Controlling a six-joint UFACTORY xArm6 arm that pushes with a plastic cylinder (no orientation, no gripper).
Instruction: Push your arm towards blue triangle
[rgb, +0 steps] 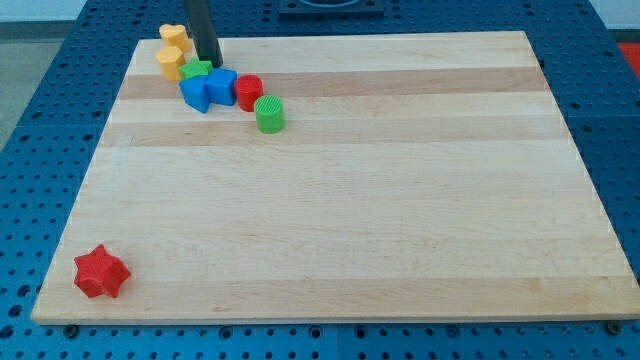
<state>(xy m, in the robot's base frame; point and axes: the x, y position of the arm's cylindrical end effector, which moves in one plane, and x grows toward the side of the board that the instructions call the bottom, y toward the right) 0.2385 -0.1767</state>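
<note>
Blue triangle (196, 94) sits at 7 o'clock from my tip (214, 64), near. No fingers, just rod. Next: short push down-left.

rod (200, 25) running off the view's top edge, green block (197, 69) sitting half hidden behind the blue blocks (208, 89)

A: Where is my tip (214, 64)?
B: Near the board's (350, 200) top left, just above the green block (197, 69), beside two yellow blocks (172, 50).
A: And the blue triangle (195, 95)?
B: Below the green block, touching a blue cube (222, 86). A red cylinder (249, 92) and green cylinder (269, 114) follow rightward. A red star (101, 272) sits bottom left.
</note>
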